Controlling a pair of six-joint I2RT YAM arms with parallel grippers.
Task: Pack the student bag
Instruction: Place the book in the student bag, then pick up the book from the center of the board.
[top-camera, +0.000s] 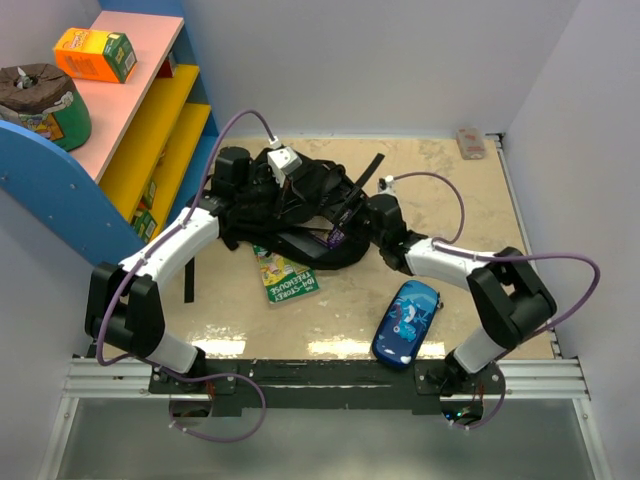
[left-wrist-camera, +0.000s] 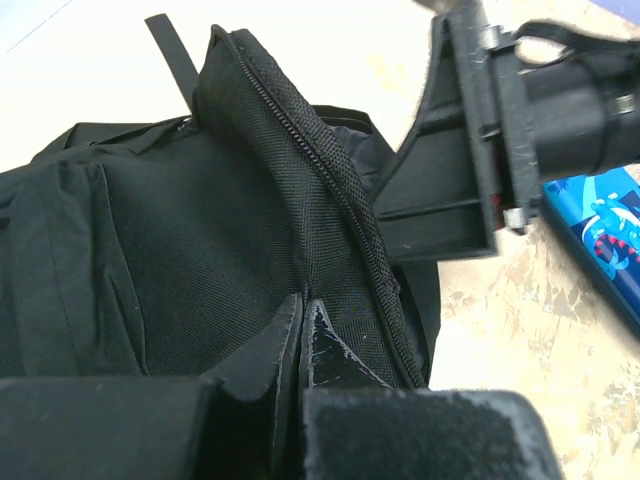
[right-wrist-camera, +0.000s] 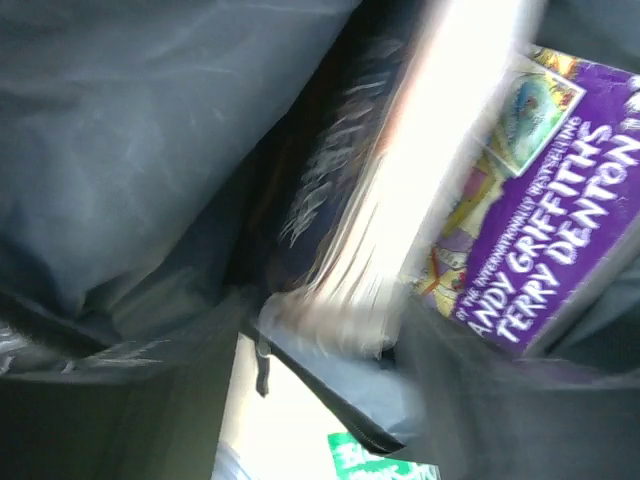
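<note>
The black student bag lies floppy at the table's middle. My left gripper is shut on a fold of its fabric beside the open zip; the wrist view shows the jaws pinching the bag. My right gripper reaches into the bag's mouth from the right. In its wrist view the open gripper faces a thick purple-covered book, page edges blurred, inside the bag's grey lining. The right gripper also shows in the left wrist view.
A green book lies on the table, partly under the bag's near edge, and shows in the right wrist view. A blue patterned pencil case lies front right. A coloured shelf with boxes stands at the left.
</note>
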